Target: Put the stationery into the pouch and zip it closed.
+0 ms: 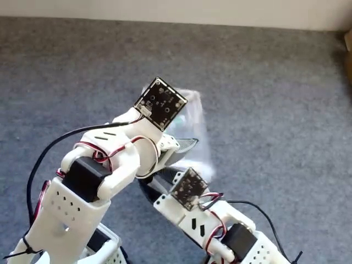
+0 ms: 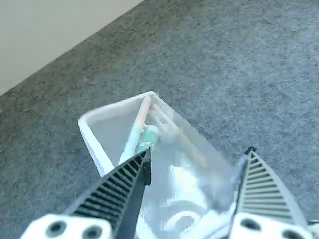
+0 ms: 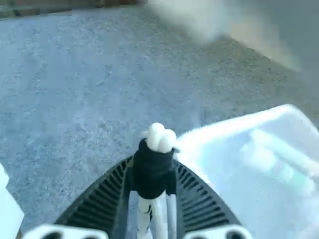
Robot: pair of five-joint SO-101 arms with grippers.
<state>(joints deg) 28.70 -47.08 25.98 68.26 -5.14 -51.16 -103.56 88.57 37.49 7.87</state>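
The clear pouch [image 1: 193,118] is held up off the grey carpet at its near end, with pens and other stationery [image 2: 140,130] inside it. My left gripper [image 2: 198,153] hangs open over the pouch [image 2: 114,124], one finger on each side of its near end. My right gripper [image 3: 154,167] is shut on the pouch's [image 3: 234,144] white rim. The stationery [image 3: 279,167] shows blurred through the plastic beside it. In the high view both wrists crowd over the near end of the pouch and hide it.
Grey carpet [image 1: 275,82] stretches on all sides of the pouch. A pale wall [image 1: 165,8] runs along the far edge. Both arms' bases [image 1: 71,220] and cables fill the near side.
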